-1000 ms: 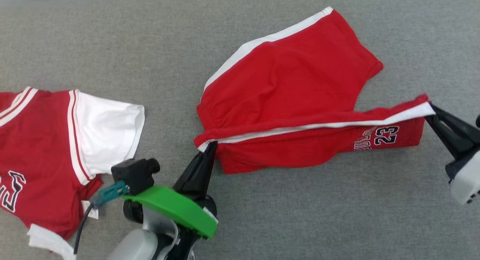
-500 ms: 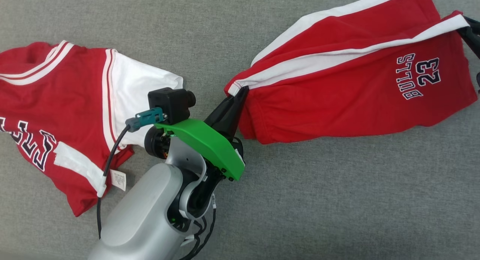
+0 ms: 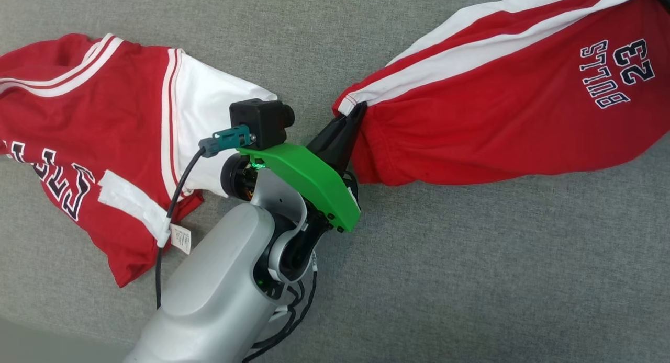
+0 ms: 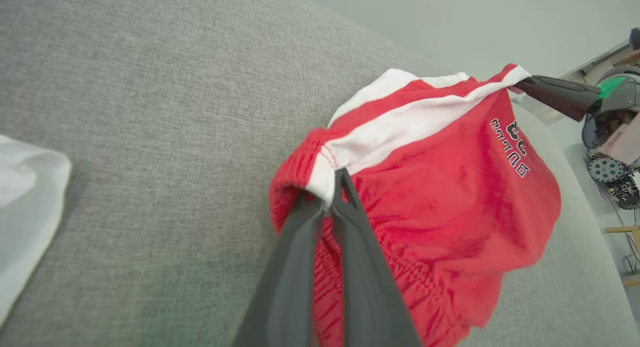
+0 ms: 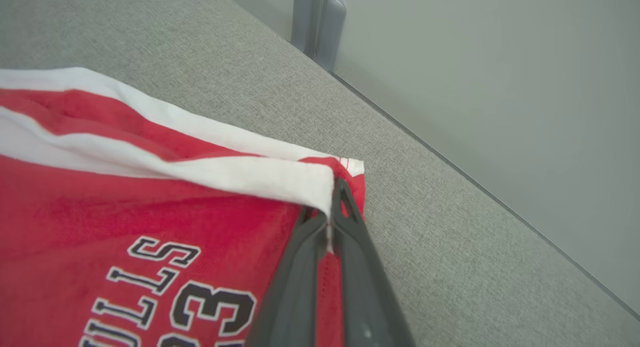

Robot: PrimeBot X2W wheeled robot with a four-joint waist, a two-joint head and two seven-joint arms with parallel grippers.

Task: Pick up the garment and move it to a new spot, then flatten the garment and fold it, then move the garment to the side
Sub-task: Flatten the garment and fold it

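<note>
The garment is a pair of red shorts (image 3: 497, 122) with white side stripes and "BULLS 23" print. It is stretched between my two grippers above the grey surface. My left gripper (image 3: 358, 111) is shut on the waistband corner, and the left wrist view shows the same pinch (image 4: 336, 187) on the shorts (image 4: 440, 187). My right gripper (image 5: 332, 197) is shut on the hem corner of the shorts (image 5: 125, 197) at the white stripe; it appears far off in the left wrist view (image 4: 520, 84). The shorts' lower part sags in folds.
A red and white jersey (image 3: 78, 143) lies crumpled on the grey fabric surface (image 3: 471, 274) to the left, close to my left arm; its white sleeve (image 4: 25, 197) shows nearby. The surface's far edge (image 5: 475, 182) runs past the right gripper, with grey posts (image 5: 315, 22) beyond.
The head view has shifted. Both grippers kept their hold; the shorts, bunched and held higher before, are now lower and more spread out, stretched between them.
</note>
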